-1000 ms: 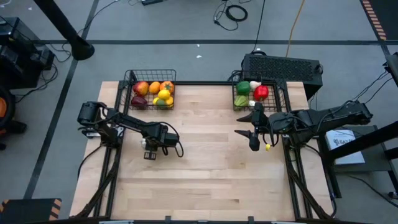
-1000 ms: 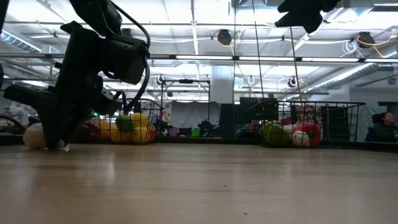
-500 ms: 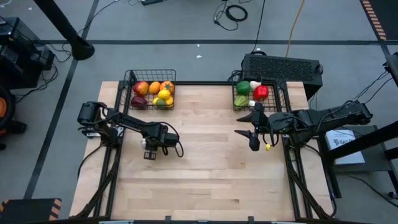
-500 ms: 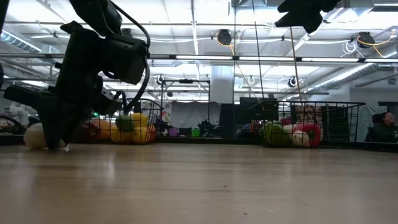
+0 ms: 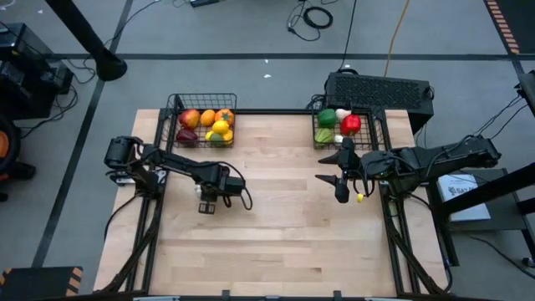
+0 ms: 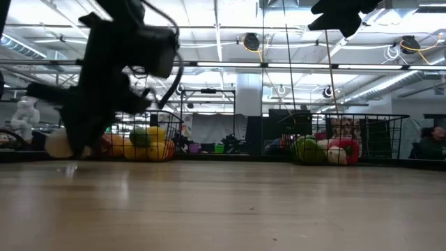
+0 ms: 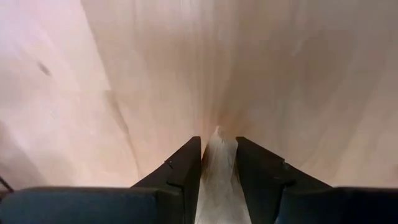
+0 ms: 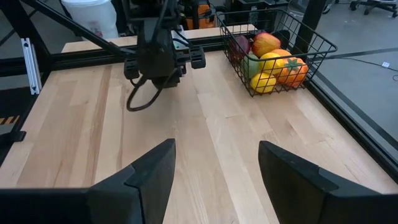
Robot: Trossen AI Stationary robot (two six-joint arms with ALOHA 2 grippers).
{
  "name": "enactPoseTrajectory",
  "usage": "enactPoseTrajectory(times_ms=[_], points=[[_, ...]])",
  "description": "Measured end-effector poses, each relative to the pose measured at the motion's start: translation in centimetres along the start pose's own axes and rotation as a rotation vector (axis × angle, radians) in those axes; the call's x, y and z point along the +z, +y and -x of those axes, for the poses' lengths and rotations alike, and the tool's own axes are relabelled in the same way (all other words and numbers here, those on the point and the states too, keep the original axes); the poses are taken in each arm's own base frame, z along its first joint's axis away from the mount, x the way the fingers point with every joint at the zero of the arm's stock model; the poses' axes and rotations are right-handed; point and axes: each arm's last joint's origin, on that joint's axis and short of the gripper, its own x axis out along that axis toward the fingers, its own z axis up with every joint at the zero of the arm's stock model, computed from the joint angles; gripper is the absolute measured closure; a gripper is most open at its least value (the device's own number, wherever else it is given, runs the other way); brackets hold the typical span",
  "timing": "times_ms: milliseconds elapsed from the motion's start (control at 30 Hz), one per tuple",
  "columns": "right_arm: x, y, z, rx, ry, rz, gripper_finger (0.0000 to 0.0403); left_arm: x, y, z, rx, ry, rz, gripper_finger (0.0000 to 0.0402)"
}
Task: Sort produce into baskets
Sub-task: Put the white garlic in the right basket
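Left tool point(image 5: 206, 207) shifted right, garlic point(image 7: 217, 171) between fingers.

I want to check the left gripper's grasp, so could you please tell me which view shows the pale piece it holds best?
The left wrist view: the pale whitish produce piece sits between the left gripper's dark fingers. The low view shows its rounded side just above the table. The high view shows a small pale spot; the right wrist view hides it.

The table point(image 5: 276, 226) is pale wood in smooth planks with a faint satin sheen. Both baskets point(image 5: 203, 107) point(image 5: 380, 134) are thin dark wire mesh. The produce point(image 8: 273, 59) looks like glossy smooth plastic. The right gripper point(image 8: 214, 171) has matt dark plastic-looking fingers point(image 8: 152, 171).
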Motion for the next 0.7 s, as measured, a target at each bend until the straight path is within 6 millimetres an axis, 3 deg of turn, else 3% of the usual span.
enactPoseTrajectory(times_ms=[167, 367, 533, 700], points=[[0.0, 0.0, 0.0, 0.006, 0.002, 0.000, 0.0181, 1.7, 0.3, 3.0, 0.024, -0.104, -0.005, 0.0298], [0.4, 0.2, 0.7, 0.114, -0.029, -0.008, 0.0181, 4.8, 1.1, 9.1, 0.157, -0.403, -0.051, 0.0298], [2.1, 0.5, 3.8, 0.240, -0.245, -0.008, 0.0181, 7.3, 2.1, 15.0, 0.314, -0.750, -0.115, 0.0298], [2.9, 1.0, 6.9, 0.354, -0.404, 0.054, 0.0181, 9.2, 3.7, 19.4, 0.524, -1.109, -0.189, 0.0298]])
